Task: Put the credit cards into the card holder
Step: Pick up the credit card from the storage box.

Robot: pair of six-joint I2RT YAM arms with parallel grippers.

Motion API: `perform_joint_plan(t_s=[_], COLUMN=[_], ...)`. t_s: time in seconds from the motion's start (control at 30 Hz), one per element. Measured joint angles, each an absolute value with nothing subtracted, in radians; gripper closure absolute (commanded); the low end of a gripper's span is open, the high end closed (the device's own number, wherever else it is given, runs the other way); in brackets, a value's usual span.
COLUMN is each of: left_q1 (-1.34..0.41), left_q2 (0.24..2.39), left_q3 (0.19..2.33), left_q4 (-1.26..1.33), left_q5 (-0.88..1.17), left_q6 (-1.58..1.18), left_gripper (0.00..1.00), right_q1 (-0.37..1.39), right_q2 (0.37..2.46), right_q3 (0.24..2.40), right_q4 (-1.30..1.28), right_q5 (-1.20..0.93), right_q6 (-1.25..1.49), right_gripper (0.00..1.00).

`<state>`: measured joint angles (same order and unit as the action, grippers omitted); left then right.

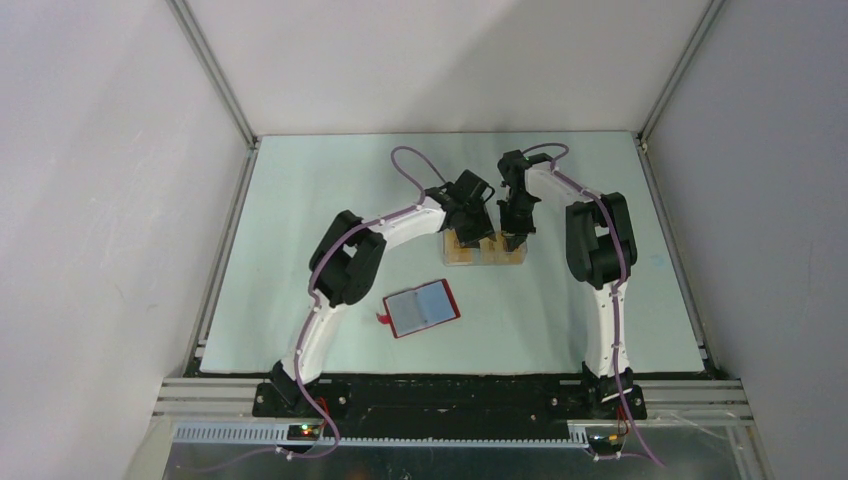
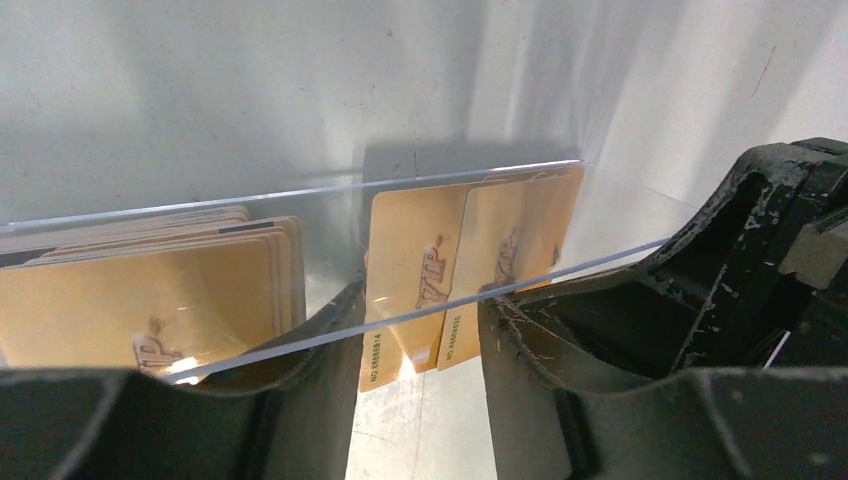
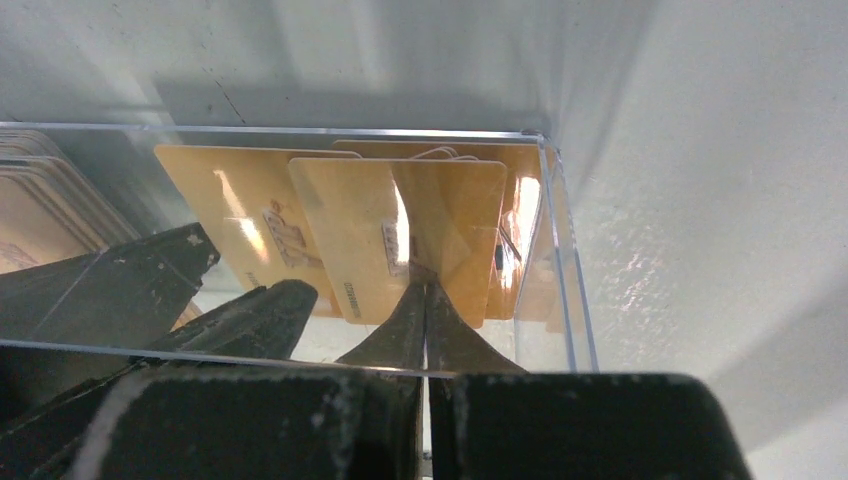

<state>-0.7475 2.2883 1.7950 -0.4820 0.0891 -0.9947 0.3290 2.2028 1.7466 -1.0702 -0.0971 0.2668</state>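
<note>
Cards (image 3: pixel 340 225) lie in the clear box (image 1: pixel 485 255). The left jaws are released, and two cards show in their gap. The right jaws are clenched inside the box, tips against a card. The open wallet (image 1: pixel 423 308) lies apart from the box, toward the arm bases.

Box (image 3: pixel 566 262) walls, R jaws hem cards (image 3: pixel 340 225); top open.

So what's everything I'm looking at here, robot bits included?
credit cards: several, too overlapped to count, orange-tan, lying in the clear box.
clear box: one, see-through, mid-table.
card holder: one, red with blue-grey inside, lying open, nearer the arm bases.
table: one, pale.
walls: white, around the table.
arms: two, white and black, both reaching to the box.
left gripper: one, black, open, at the box.
right gripper: one, black, shut, tips among the cards.
</note>
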Motion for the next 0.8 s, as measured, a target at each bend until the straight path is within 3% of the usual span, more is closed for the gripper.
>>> perform_joint_plan(t_s=[0.27,0.6,0.8], left_q1=[-0.742,-0.751,-0.752], left_q2=[2.262,2.207,2.22], left_q3=[1.741,1.656,1.68], left_q4=[-0.44,-0.41,-0.433], left_q5=[0.093,0.084,0.094], left_q6=[-0.994,-0.991,-0.987], left_gripper=[0.6,0.46,0.47], right_q1=[0.327,0.325,0.325], right_q2=[2.202,2.202,2.202], right_q3=[1.747,1.745,1.744], right_q4=[-1.071,-1.071,-1.069], right_q5=[-0.105,-0.105,-0.107], right_q6=[0.267,0.268,0.268], right_gripper=[1.0,1.0,1.0])
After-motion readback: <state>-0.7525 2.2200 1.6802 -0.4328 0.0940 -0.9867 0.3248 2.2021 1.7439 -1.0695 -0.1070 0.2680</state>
